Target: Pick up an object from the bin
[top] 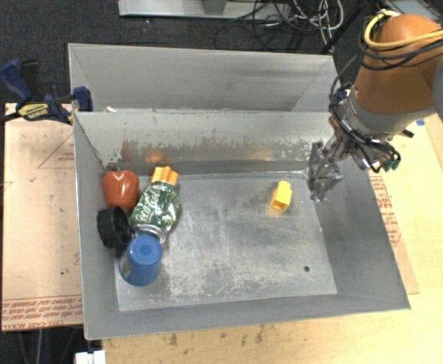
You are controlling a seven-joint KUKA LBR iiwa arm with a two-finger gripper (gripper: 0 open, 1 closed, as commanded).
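Observation:
My gripper (322, 182) hangs at the bin's right wall, near the far right corner of the floor, fingers pointing down with nothing seen between them. A small yellow block (281, 196) lies on the floor just left of it, a short gap apart. At the far left of the bin lies a cluster: a red-orange rounded piece (120, 187), a crumpled green and white wrapper-like object (156, 207) with an orange tip, a black ring-shaped cap (113, 227) and a blue cup (142, 258).
The arm with its orange cover and cables reaches in over the right rim. The bin's sloping right wall stands close beside the fingers. Bare grey floor stretches between the yellow block and the left cluster.

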